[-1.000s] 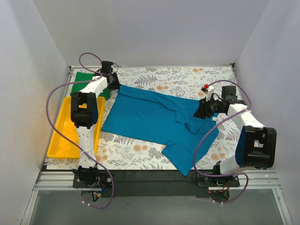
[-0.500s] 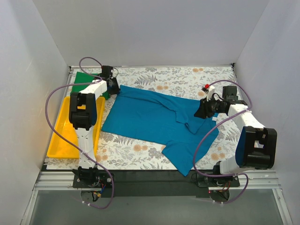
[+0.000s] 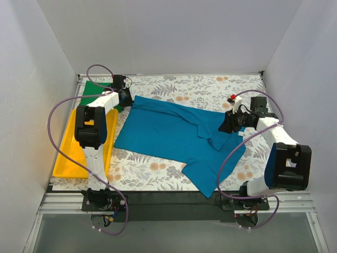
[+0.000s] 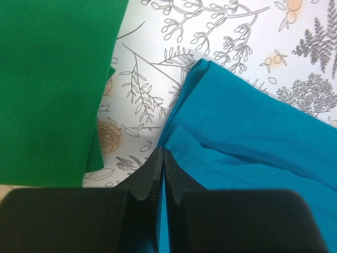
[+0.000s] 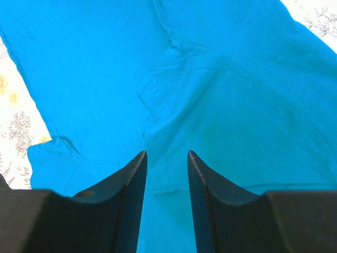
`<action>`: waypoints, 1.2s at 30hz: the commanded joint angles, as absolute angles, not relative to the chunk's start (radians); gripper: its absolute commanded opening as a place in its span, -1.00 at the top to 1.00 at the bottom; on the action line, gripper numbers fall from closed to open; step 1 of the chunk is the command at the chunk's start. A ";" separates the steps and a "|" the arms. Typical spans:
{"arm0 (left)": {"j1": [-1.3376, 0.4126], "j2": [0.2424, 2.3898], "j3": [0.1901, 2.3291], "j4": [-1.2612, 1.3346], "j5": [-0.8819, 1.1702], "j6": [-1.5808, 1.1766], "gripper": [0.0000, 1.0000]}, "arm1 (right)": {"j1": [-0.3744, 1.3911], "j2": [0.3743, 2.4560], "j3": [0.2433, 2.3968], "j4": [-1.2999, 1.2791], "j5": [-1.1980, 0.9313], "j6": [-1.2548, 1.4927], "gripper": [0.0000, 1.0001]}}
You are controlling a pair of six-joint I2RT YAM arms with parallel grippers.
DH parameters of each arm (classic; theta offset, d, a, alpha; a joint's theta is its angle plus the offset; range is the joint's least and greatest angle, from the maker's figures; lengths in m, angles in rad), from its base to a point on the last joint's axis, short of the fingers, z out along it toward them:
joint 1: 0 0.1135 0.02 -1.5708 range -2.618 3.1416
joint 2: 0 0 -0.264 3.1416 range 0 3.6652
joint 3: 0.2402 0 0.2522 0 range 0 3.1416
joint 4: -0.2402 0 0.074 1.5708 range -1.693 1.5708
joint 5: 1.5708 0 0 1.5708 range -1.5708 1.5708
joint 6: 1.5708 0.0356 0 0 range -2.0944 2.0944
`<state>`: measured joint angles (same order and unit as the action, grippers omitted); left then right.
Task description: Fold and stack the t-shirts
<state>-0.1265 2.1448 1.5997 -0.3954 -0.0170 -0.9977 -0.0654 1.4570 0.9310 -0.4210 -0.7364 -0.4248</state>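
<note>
The teal-blue t-shirt [image 3: 168,129] lies spread on the flowered tablecloth, one sleeve folded in at the right. My left gripper [image 3: 126,98] is at its far left corner. In the left wrist view the gripper [image 4: 160,153] has its jaws pressed together on the edge of the teal shirt [image 4: 253,137]. The green t-shirt [image 3: 95,89] lies folded at the far left, its cloth [image 4: 52,79] just left of those jaws. My right gripper [image 3: 224,126] hovers over the shirt's right part. It stands open [image 5: 167,154], with teal cloth [image 5: 210,79] and a hem showing below the gap.
A yellow tray [image 3: 71,153] lies along the left edge, partly under the left arm. White walls close in the table on three sides. Purple cables loop off both arms. Bare flowered cloth [image 3: 210,87] shows at the back and front left.
The left arm's upper part and its cable have swung a little to the left; its gripper stays at the shirt's corner. The right arm and the shirts look unchanged.
</note>
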 commanded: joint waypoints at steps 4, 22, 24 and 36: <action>-0.123 2.046 1.560 -0.380 -0.055 -0.983 1.00 | -0.071 1.431 0.919 -0.407 -0.759 -0.428 0.14; -0.107 2.017 1.522 -0.377 -0.091 -1.002 1.00 | -0.071 1.434 0.917 -0.407 -0.761 -0.428 0.13; -0.106 2.010 1.513 -0.377 -0.101 -1.008 1.00 | -0.071 1.436 0.917 -0.407 -0.761 -0.428 0.13; -0.103 1.901 1.483 -0.334 -0.095 -1.031 0.24 | -0.071 1.442 0.917 -0.408 -0.735 -0.430 0.13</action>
<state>-0.1085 2.0453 1.4868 -0.3794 -0.0868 -1.0248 -0.0654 1.4563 0.9195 -0.4183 -0.7349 -0.4248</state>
